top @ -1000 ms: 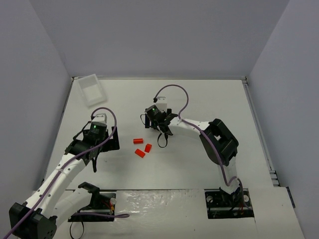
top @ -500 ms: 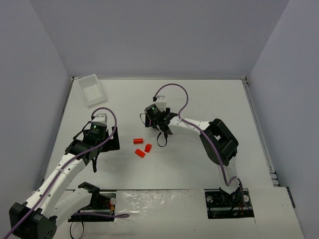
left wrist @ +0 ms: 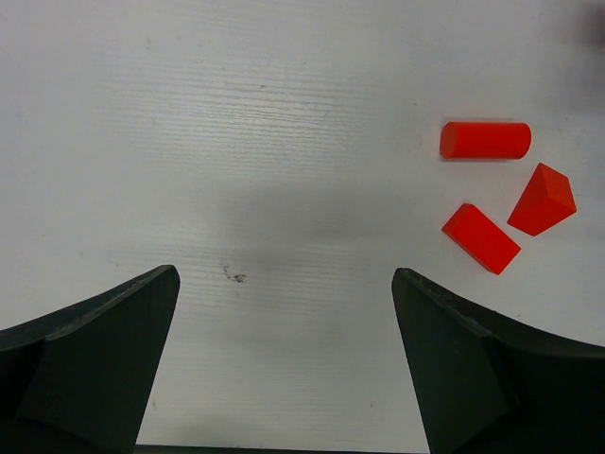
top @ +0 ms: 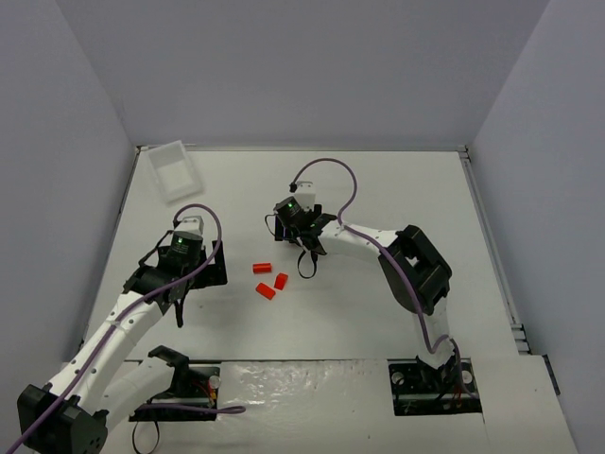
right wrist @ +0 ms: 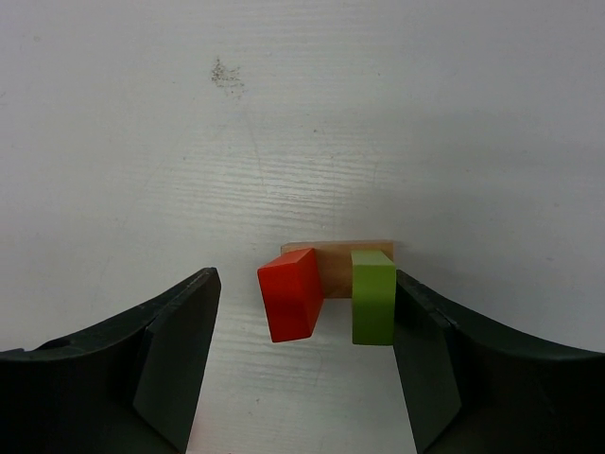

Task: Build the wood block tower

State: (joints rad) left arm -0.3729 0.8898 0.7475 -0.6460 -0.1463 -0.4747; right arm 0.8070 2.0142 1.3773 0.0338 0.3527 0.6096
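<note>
Your right gripper (right wrist: 307, 277) is spread around the half-built wood block tower (right wrist: 336, 257) — tan base, tilted red wooden cube (right wrist: 291, 295), lime-green wooden block (right wrist: 373, 295) just beside one finger. Your left gripper (left wrist: 285, 274), spread wide, has the red wooden cylinder (left wrist: 485, 140) ahead to its right — long axis along its closing line.

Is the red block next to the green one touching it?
Apart. The right wrist view shows a gap between the red block and the green block, with the tan block showing through.

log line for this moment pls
left gripper: open above table | right gripper: open, straddling red block and green block on tan base | loose: red cylinder, red wedge, red brick
</note>
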